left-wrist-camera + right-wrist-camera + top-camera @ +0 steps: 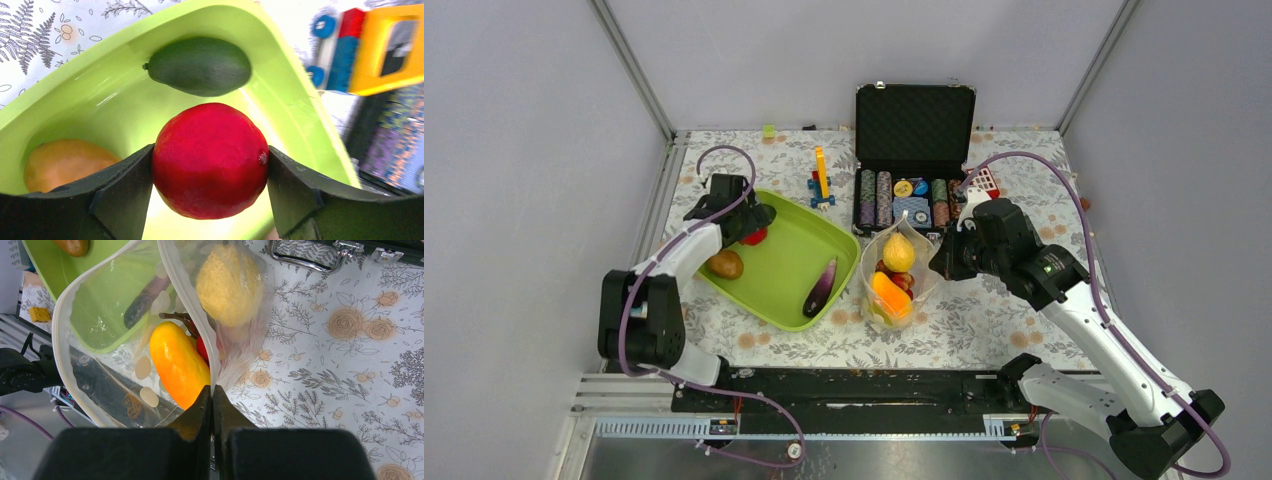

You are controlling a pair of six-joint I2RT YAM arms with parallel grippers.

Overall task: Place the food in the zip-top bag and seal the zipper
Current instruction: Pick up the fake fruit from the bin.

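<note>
— Grey walls on three sides, and a floral cloth over the table (984, 320). What fills it?

— Biggest is the lime-green tray (789, 250) on the left. Next is the open black case (914, 120) at the back. The zip-top bag (57, 325) stands just in front of the case, just beside the tray's near right edge.

— And the arms?

— The left gripper (746, 228) is at the tray's far end. Its jaws are partly closed around a red fruit (210, 160), with a finger against each side. The right gripper (212, 395) has its jaws pressed flat together on the bag's right rim, holding the mouth open.

— Which step, then?

— Loading, I'd judge. A yellow fruit (899, 252) and an orange piece (890, 293) are inside the bag. A dark green avocado (200, 66), a brownish-orange fruit (725, 264) and a purple aubergine (821, 288) lie in the tray. Sealing looks some way off.

— So what does the next move call for?

— Lift the red fruit over the tray's raised rim, carry it right, and let go squarely above the mouth. The plastic is floppy and pinned at one point only, so a brush could fold it shut.

— Is there room to move?

— It's open above the tray. The case lid stands upright behind the bag and the right wrist crowds its right side, so the tray side looks freest.
</note>
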